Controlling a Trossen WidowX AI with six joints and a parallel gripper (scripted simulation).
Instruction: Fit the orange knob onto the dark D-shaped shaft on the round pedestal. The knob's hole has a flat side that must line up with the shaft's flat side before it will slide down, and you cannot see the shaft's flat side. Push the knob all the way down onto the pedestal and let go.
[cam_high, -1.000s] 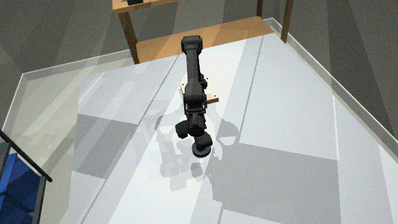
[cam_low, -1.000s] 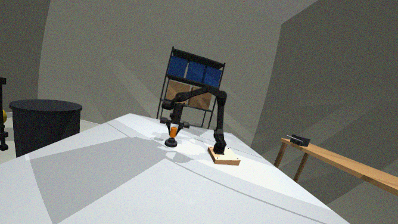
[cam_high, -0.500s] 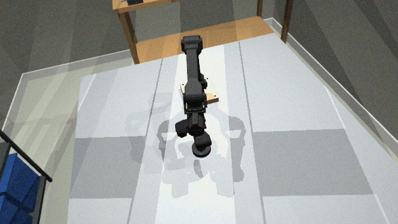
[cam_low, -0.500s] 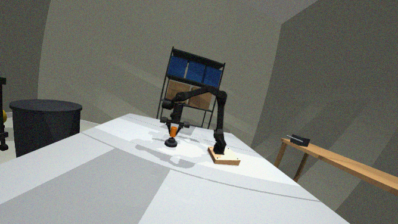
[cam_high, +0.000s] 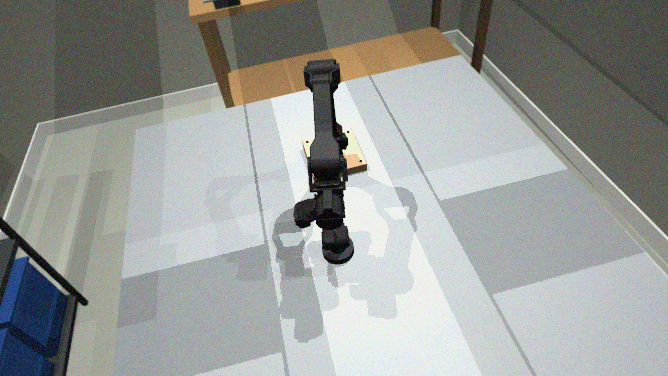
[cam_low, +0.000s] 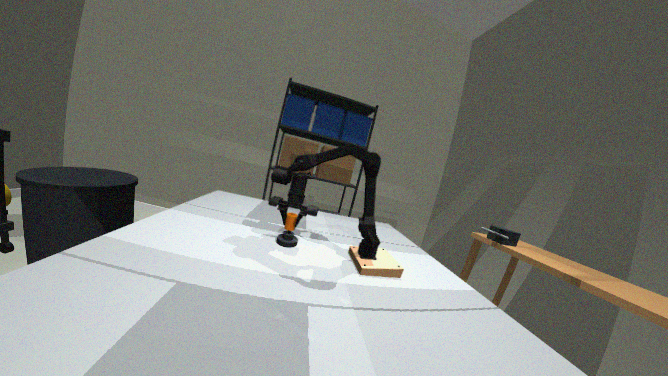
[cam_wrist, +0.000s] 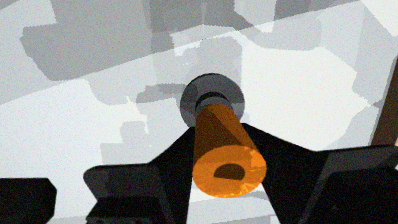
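The orange knob (cam_low: 291, 220) (cam_wrist: 251, 176) is held about upright between the two fingers of my gripper (cam_low: 290, 225) (cam_wrist: 217, 129), which is shut on it. In the wrist view the knob's top face shows a dark D-shaped hole. The knob's lower end is over the middle of the dark round pedestal (cam_high: 343, 258) (cam_low: 287, 243) (cam_wrist: 188, 106), at its raised dark centre. The pedestal's wide base shows below the knob. The shaft's flat side is hidden, and whether the knob touches or surrounds the shaft cannot be told. In the top view the arm hides the knob.
The arm's base stands on a wooden board (cam_high: 358, 148) (cam_low: 384, 273) on the pale table. Shadows of the arm fall around the pedestal. A wooden bench (cam_low: 580, 276), a black drum (cam_low: 77, 215) and a shelf with blue bins (cam_low: 328, 121) stand beyond the table.
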